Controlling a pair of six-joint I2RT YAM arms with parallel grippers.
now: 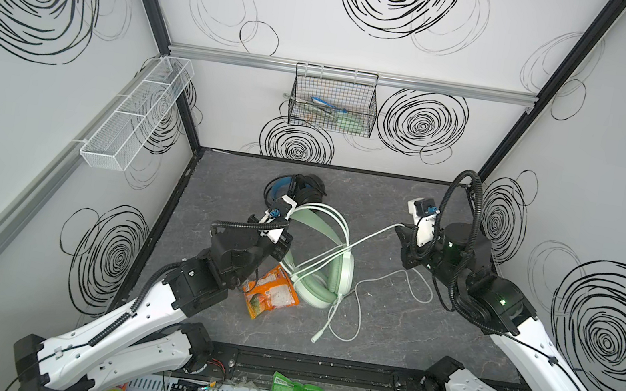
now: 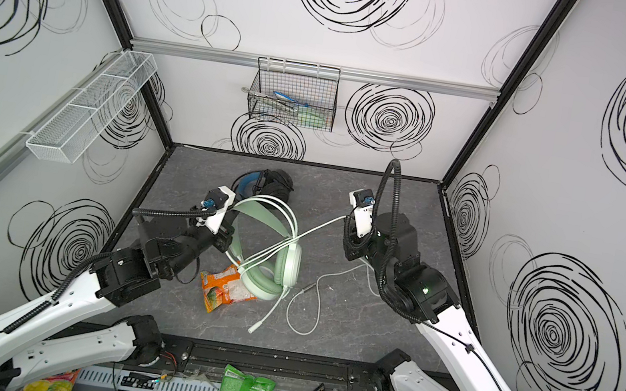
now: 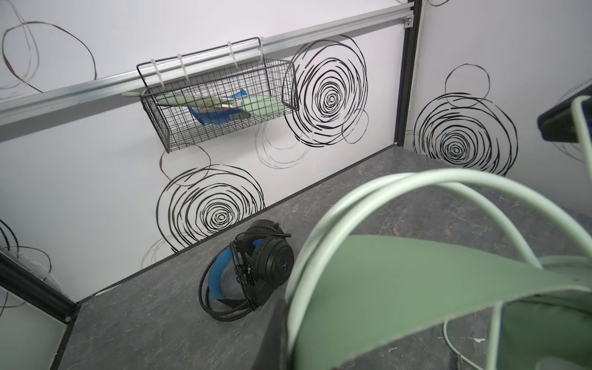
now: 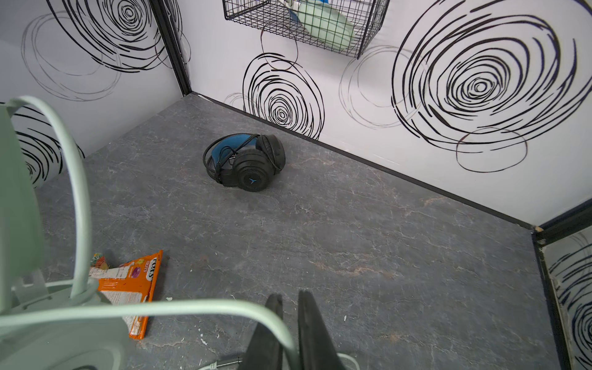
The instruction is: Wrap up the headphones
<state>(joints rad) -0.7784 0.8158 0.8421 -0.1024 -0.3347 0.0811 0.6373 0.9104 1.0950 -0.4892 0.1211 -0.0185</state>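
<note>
**Grey bench, 2 headsets, 1 cable drawn tight**

Swirl-printed white walls close in a grey marbled bench. In both top views the mint-green headset is held up above mid-bench, just beside an orange snack pouch. The black headset lies behind it near the back wall, apart from both arms.

The top views alone show the whitish cable running taut from the mint-green headset to the right arm, with slack loops on the bench below. They hide both grips.

The left pincer is tucked under its wrist there. The left wrist view shows the mint band pressed right against it, so it is clenched on the mint-green headset. That view also shows thin black cord looped over the black headset.

The right wrist view best shows the right pincer: 2 dark fingers nearly together, nipping the whitish cable between them.
</note>
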